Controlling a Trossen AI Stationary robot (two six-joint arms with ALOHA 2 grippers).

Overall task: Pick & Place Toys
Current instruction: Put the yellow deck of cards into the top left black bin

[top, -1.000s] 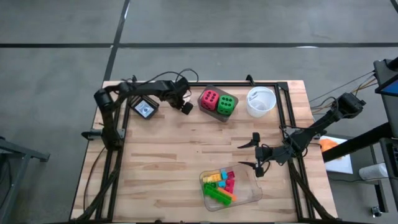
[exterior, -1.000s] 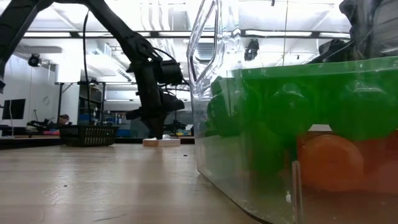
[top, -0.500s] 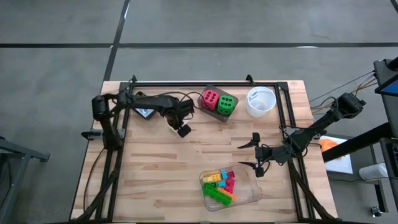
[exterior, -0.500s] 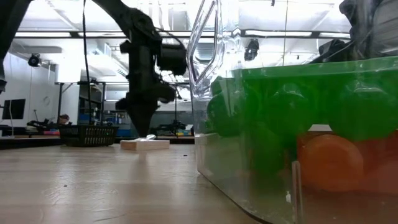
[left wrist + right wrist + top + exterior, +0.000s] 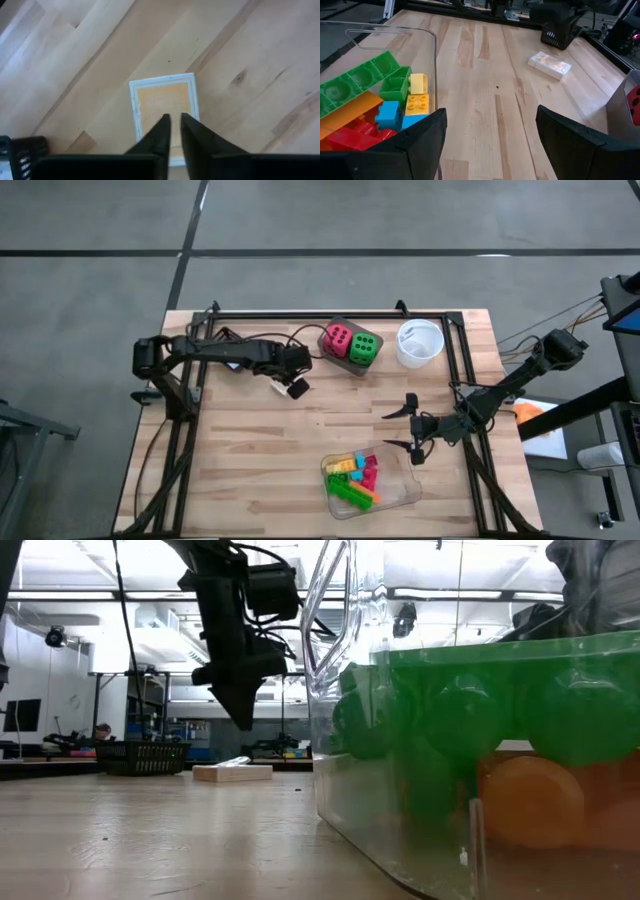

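Note:
The tan block, flat with a white rim, lies on the table and also shows in the high view and the low view. My left gripper hangs shut and empty straight above it. The pink-red die and the green die sit side by side at the far middle. Several bright bricks lie in the clear tray. My right gripper is open and empty, just beyond the tray's far right corner. The card pack is partly hidden under my left arm.
A white round bowl stands at the far right. The black frame rails run along the table's sides and far edge. Bare wood lies at the near left. The tray's clear wall stands beside my right gripper.
My left gripper has gone from beside the dice toward the table's near edge. The tan block has moved with it and now lies flat nearer the middle. The gripper has then risen clear of the block.

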